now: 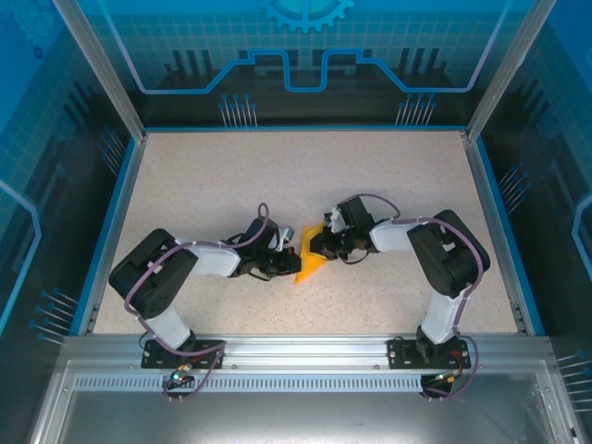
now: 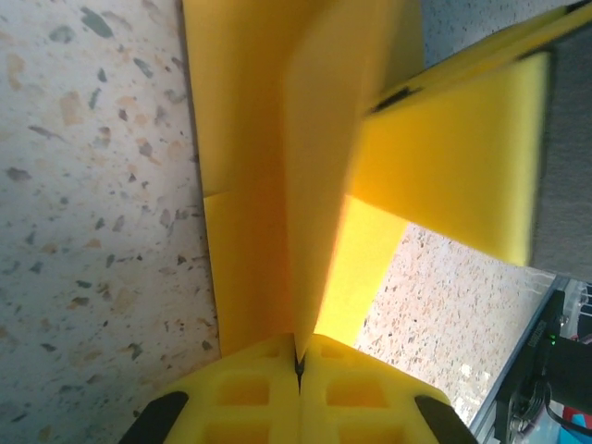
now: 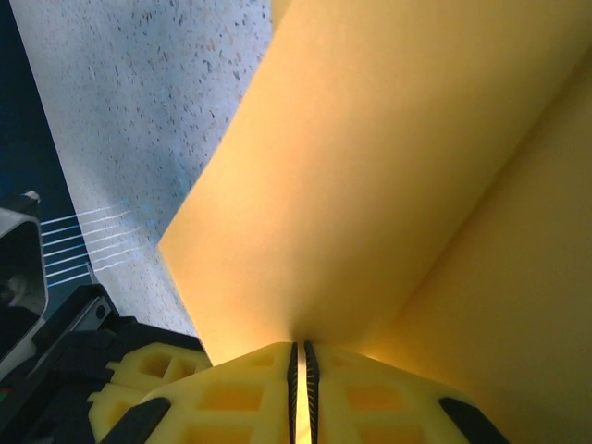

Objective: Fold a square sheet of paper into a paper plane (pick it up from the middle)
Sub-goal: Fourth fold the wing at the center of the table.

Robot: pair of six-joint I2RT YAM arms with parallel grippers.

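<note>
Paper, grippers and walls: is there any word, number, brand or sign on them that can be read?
None can be read.
The paper is plain orange-yellow on every face that shows.
The back wall bears only a gear drawing and blue lines, no letters.
The yellow fingers in the wrist views carry no marking.

— What surrounds the speckled beige stone-look worktop?
— A thin blue border along its edges, silver metal posts at its far corners, and translucent blue wall panels with gear-and-circuit graphics behind it.
— And at its near edge?
— A slotted aluminium rail.
</note>
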